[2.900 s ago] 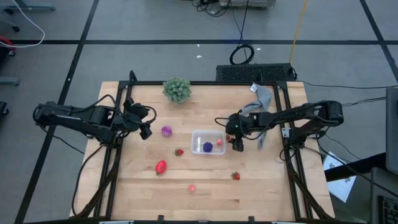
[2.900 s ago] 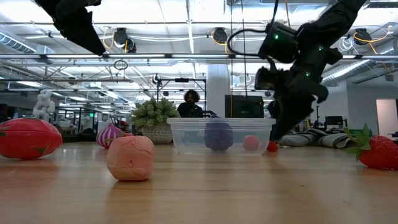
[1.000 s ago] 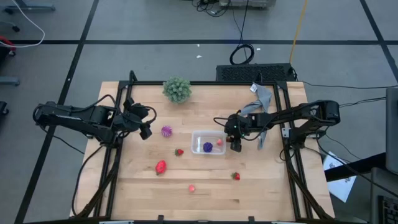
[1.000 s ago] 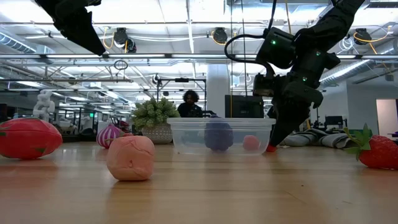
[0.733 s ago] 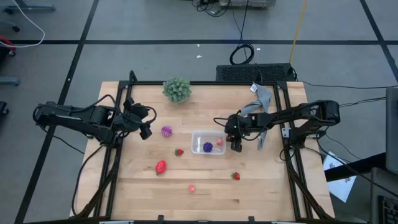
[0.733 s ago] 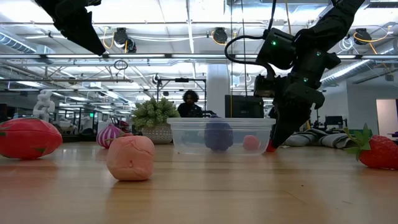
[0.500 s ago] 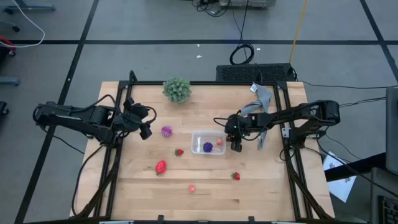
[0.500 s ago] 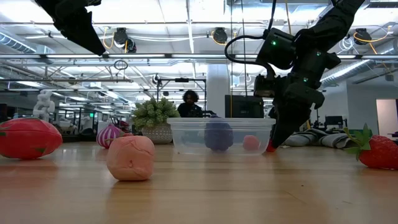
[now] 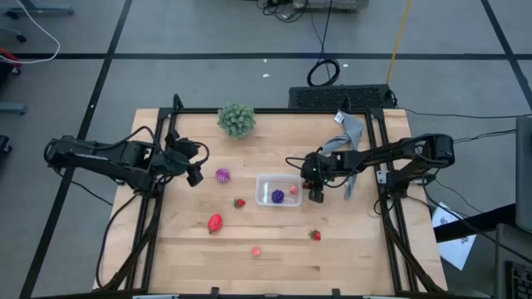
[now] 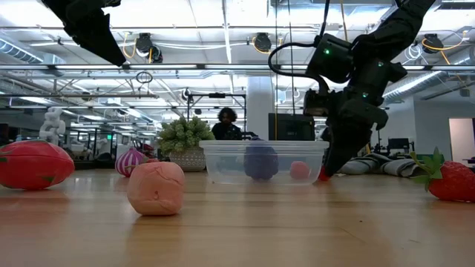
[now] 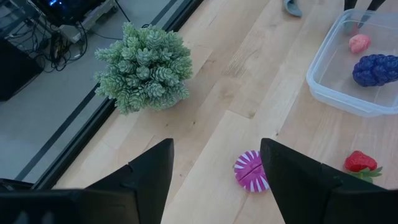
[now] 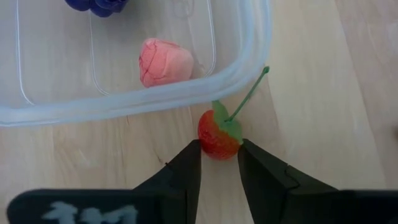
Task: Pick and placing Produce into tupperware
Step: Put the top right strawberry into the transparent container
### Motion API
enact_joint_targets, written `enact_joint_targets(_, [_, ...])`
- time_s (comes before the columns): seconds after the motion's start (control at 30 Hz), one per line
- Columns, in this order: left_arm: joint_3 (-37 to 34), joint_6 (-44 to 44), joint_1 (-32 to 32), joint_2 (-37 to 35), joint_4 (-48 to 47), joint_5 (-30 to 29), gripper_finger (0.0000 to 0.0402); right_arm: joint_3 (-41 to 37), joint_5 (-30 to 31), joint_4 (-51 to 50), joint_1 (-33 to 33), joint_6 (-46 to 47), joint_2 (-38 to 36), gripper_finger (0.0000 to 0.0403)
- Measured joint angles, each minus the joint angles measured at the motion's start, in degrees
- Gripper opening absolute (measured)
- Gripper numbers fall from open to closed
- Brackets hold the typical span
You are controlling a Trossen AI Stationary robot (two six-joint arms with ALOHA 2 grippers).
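- Clear tupperware (image 9: pixel 278 192) near the middle of the table (image 9: pixel 349 249), a bit toward the right edge.
- Inside it: 1 dark purple grape bunch (image 9: pixel 277 196) and 1 small pink fruit (image 9: pixel 293 190).
- Right gripper (image 12: pixel 217 158) low down, just beside the tupperware's right wall, on the side toward the table's right edge.
- Its 2 fingers (image 12: pixel 183 171) pinching a small red cherry (image 12: pixel 217 140) with a green stem, one finger on each side.
- Cherry touching or almost touching the tupperware's rim, outside the box.
- Left gripper (image 11: pixel 211 168) up in the air near the table's left edge, fingers spread apart with nothing between them.
- Spiky magenta ball (image 9: pixel 222 175) on the table close to the left gripper, left of the tupperware.
- 1 small strawberry (image 9: pixel 239 202) between the ball and the tupperware.
- 1 big red fruit (image 9: pixel 215 222) nearer the front edge, left of the middle.
- 1 pink piece (image 9: pixel 256 250) close to the front edge.
- 1 more strawberry (image 9: pixel 315 235) on the front right part of the table.
- Green bushy plant (image 9: pixel 237 119) by the back edge.
- Grey cloth (image 9: pixel 349 133) at the back right corner.
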Motion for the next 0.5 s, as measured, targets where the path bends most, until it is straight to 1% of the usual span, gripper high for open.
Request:
enact_joint_targets(0.07, [0.00, 0.00, 0.00, 0.00, 0.00, 0.00, 0.0243, 0.00, 0.22, -0.79, 0.00, 0.02, 0.00, 0.0094])
enact_joint_targets(0.2, [0.00, 0.00, 0.00, 0.00, -0.02, 0.00, 0.0243, 0.04, 2.63, -3.10, 0.02, 0.92, 0.00, 0.0093])
enact_joint_targets(0.5, [0.00, 0.02, 0.00, -0.01, -0.02, 0.00, 0.0243, 0.07, 3.04, -4.65, 0.00, 1.04, -0.02, 0.0093])
